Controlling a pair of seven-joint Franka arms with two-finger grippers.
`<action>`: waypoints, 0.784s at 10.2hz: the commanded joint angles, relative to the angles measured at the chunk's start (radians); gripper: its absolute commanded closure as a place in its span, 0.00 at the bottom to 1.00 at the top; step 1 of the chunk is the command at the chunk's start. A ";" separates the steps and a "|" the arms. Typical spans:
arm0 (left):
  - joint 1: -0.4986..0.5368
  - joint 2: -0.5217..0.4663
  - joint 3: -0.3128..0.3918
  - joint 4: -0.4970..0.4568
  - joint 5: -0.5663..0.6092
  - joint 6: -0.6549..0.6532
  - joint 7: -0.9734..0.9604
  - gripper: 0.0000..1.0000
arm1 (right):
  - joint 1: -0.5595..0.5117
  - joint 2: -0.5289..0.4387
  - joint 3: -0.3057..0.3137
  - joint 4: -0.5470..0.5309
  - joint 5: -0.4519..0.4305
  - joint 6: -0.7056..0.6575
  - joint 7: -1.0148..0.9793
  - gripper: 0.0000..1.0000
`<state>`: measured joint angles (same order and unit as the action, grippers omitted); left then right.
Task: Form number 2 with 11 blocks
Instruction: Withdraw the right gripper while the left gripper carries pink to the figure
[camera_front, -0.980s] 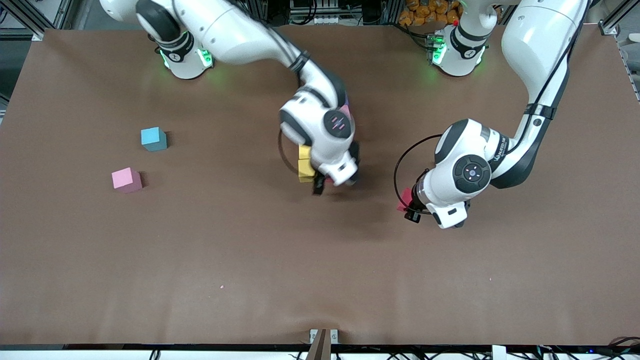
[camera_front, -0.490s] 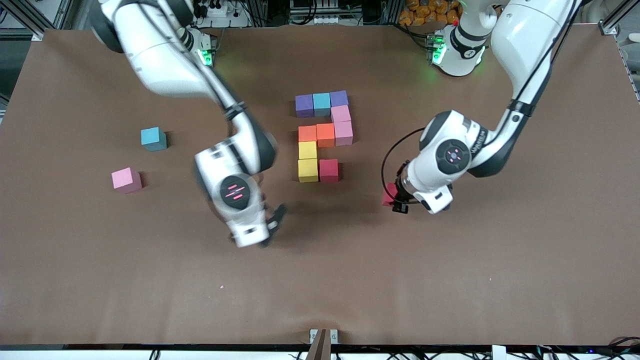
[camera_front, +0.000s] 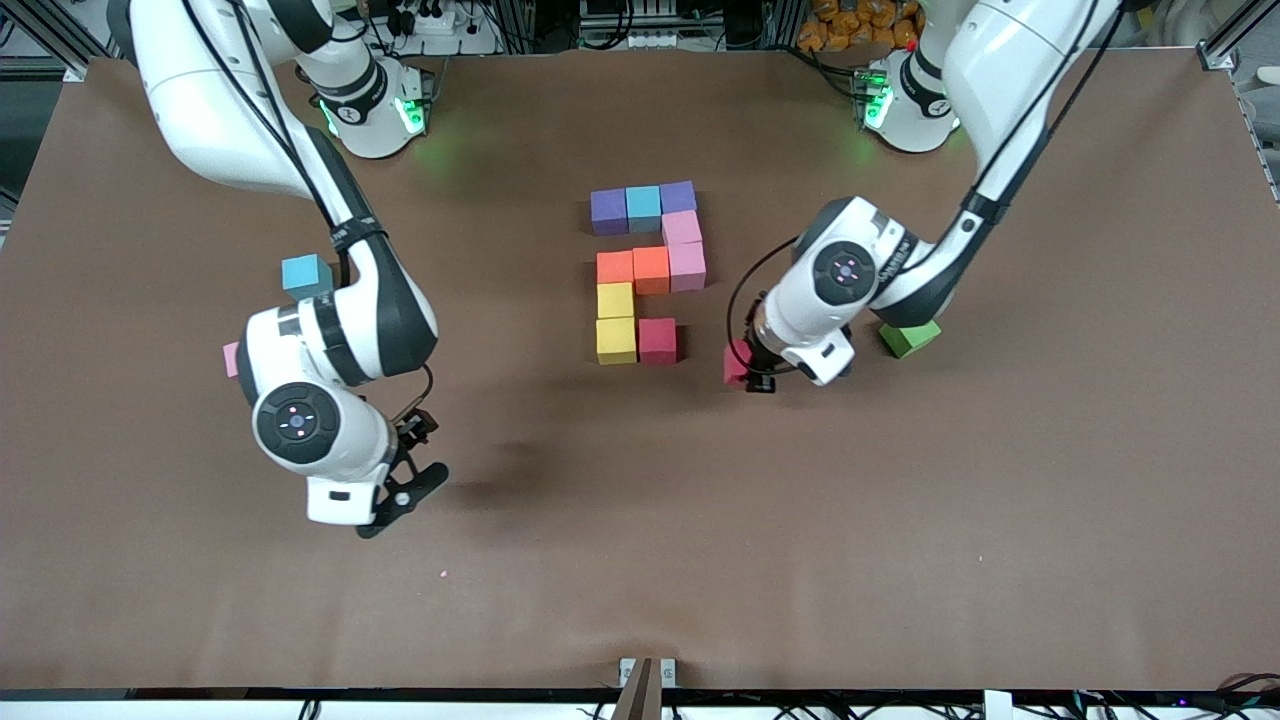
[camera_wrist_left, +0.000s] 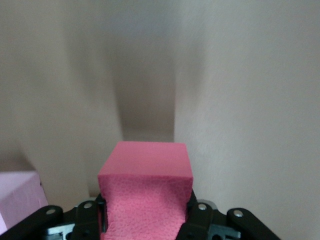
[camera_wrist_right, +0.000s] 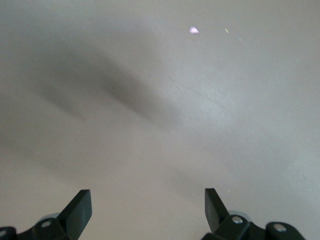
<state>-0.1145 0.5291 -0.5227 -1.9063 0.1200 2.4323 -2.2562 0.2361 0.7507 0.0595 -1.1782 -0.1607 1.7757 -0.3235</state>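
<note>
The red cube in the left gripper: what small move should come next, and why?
Probably carry the small matte red cube, clamped in the left gripper, toward the red cube ending the blocky digit 2's bottom row; the spot beside it toward the left arm's end lies bare.

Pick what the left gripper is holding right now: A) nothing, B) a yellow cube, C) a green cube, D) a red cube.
D: the left gripper is shut on a red cube, seen between its fingers in the left wrist view, while the green cube sits on the table under that arm.
</note>
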 joint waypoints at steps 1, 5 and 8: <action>-0.024 -0.001 0.003 -0.022 -0.014 0.031 -0.077 0.62 | -0.054 -0.062 0.014 -0.110 0.010 0.004 0.035 0.00; -0.069 0.012 0.004 -0.034 -0.014 0.033 -0.137 0.62 | -0.115 -0.213 0.017 -0.346 0.020 0.079 0.058 0.00; -0.099 0.048 0.010 -0.034 -0.014 0.074 -0.157 0.62 | -0.149 -0.348 0.017 -0.594 0.021 0.264 0.058 0.00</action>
<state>-0.2006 0.5664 -0.5209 -1.9341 0.1200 2.4731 -2.3953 0.1151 0.5265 0.0598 -1.5727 -0.1574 1.9339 -0.2798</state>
